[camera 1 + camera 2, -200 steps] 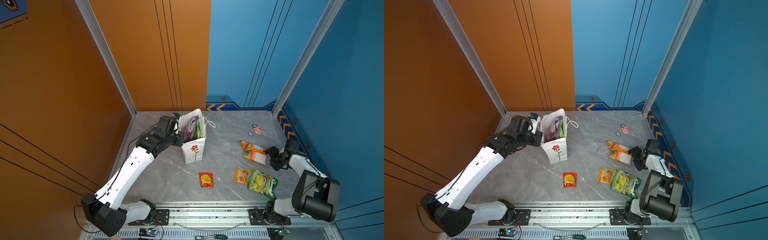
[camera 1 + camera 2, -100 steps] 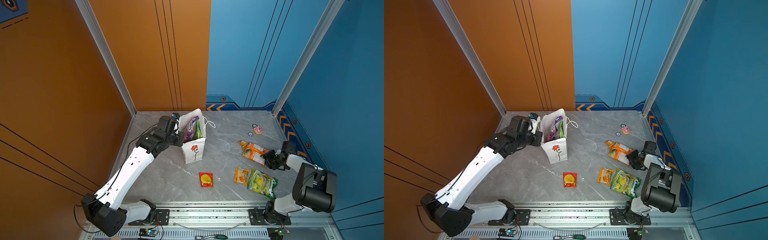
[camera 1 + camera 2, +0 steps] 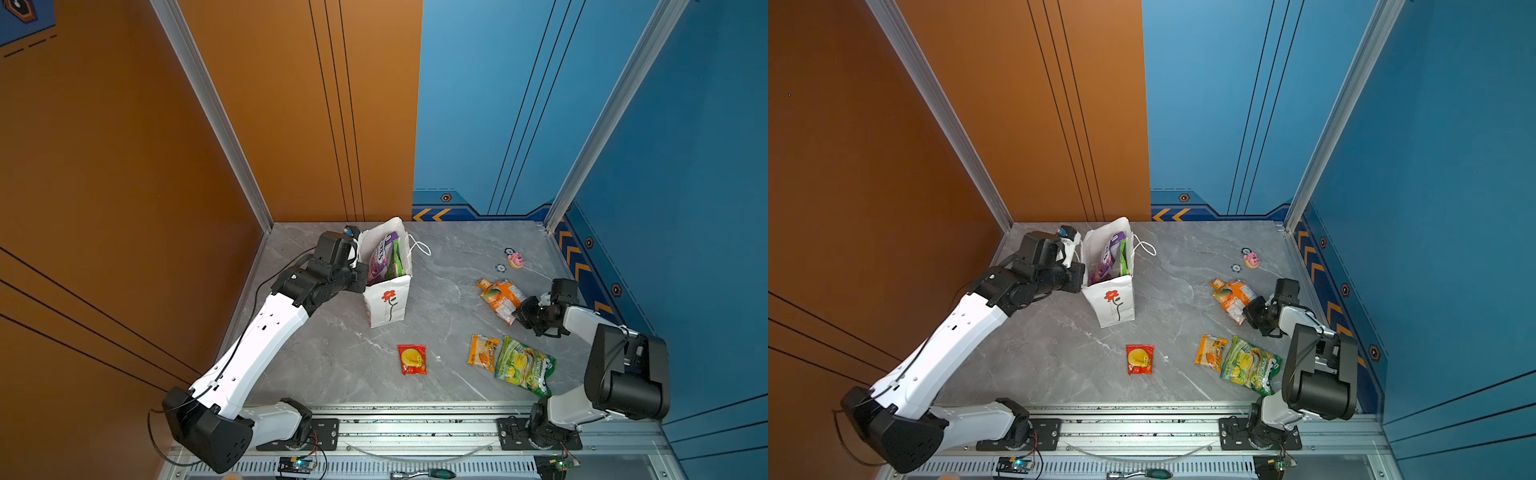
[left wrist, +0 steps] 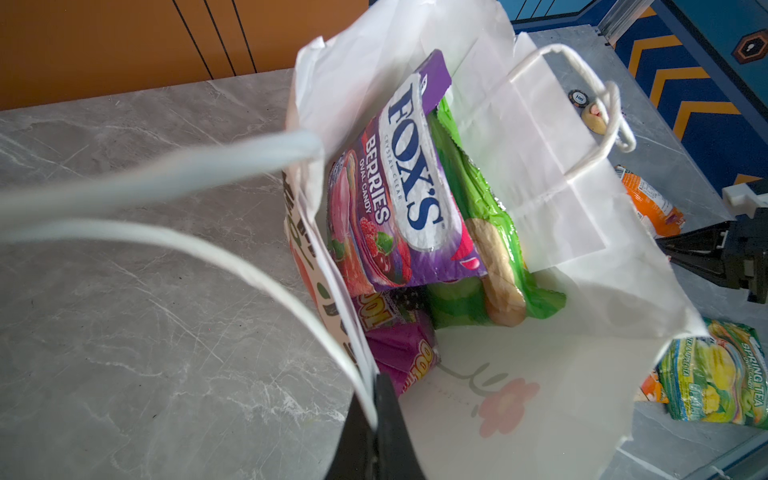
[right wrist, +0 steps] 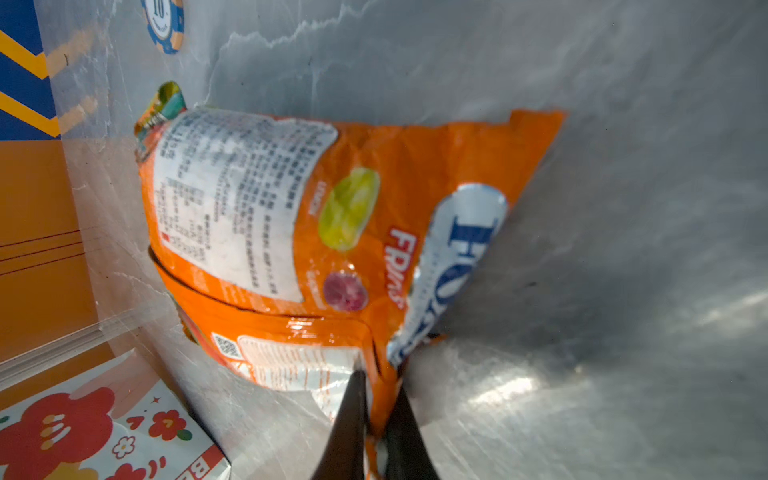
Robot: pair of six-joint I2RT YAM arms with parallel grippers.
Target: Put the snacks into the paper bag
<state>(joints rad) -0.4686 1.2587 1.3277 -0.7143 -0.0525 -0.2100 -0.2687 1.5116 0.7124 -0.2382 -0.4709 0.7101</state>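
The white paper bag (image 3: pixel 388 297) with a red flower stands upright at the back left. My left gripper (image 4: pixel 376 388) is shut on the bag's left rim and holds the mouth open. Inside the bag lie a purple Fox's packet (image 4: pixel 411 174), a green packet (image 4: pixel 478 216) and a purple grape packet (image 4: pixel 405 353). My right gripper (image 5: pixel 376 395) is shut on the edge of an orange Fox's packet (image 5: pixel 332 216), which lies on the table at the right (image 3: pixel 498 297). A small orange packet (image 3: pixel 482 351), a green-yellow packet (image 3: pixel 523 368) and a small red packet (image 3: pixel 412 359) lie flat near the front.
A pink donut toy (image 3: pixel 515 260) and two poker chips (image 3: pixel 500 268) sit at the back right. Orange and blue walls close in the grey table (image 3: pixel 340 357) on three sides. A metal rail (image 3: pixel 415 428) with both arm bases runs along the front.
My right gripper has moved left up to the orange packet and its jaws have shut on the packet's edge. The left arm and the bag have stayed put.
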